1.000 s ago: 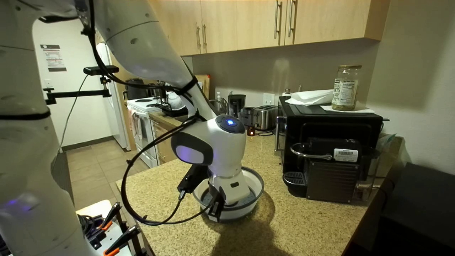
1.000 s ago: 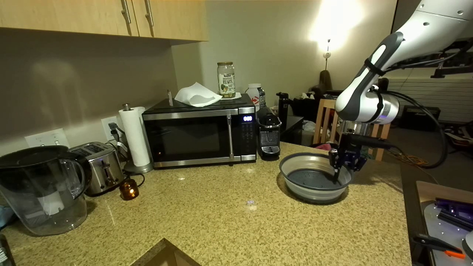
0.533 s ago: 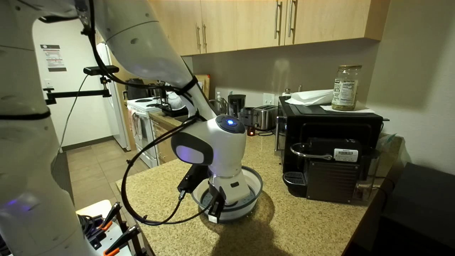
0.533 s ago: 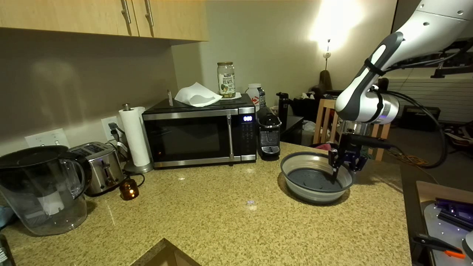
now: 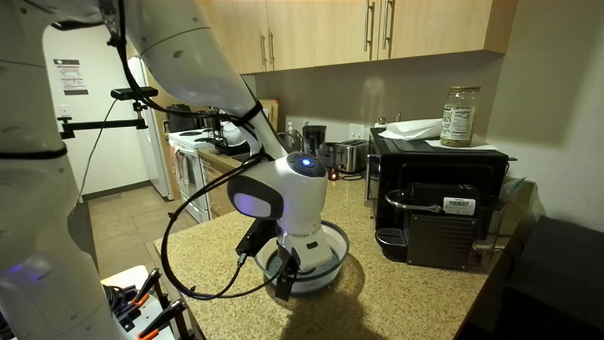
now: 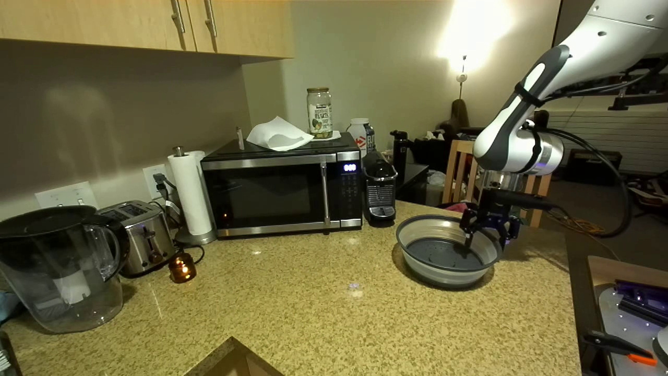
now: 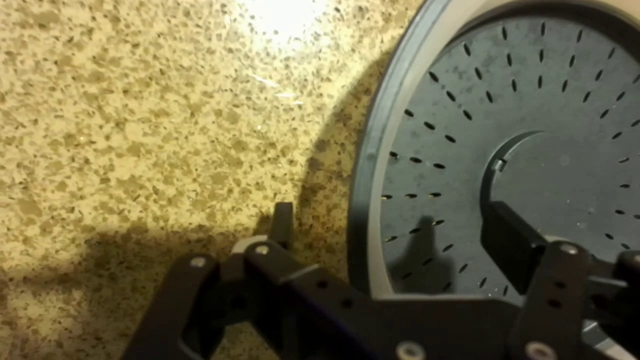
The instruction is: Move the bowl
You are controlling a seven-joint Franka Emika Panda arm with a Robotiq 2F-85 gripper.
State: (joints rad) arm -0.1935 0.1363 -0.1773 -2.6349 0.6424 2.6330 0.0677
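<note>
The bowl (image 6: 443,253) rests upright on the speckled counter near its right-hand edge in an exterior view. It has a dark grey-blue perforated floor and a pale wall. My gripper (image 7: 394,225) straddles the rim with its jaws spread wide. One fingertip (image 7: 283,220) hangs outside over the counter; the opposite one reaches over the bowl's inside. The rim lies between them, with a visible gap on both sides. From another angle the arm covers part of the bowl (image 5: 337,241), and one dark finger (image 5: 285,287) shows outside its wall.
A coffee machine (image 6: 380,196) and a microwave (image 6: 276,196) stand behind the bowl. Along the wall are a paper towel roll (image 6: 190,196), a toaster (image 6: 143,235), a small amber candle (image 6: 182,267) and a water pitcher (image 6: 57,277). A jar (image 6: 319,112) sits on the microwave.
The gripper's fingers have spread apart around the rim. Early in this second the bowl shifted very slightly, then stayed put. The arm itself looks still.
</note>
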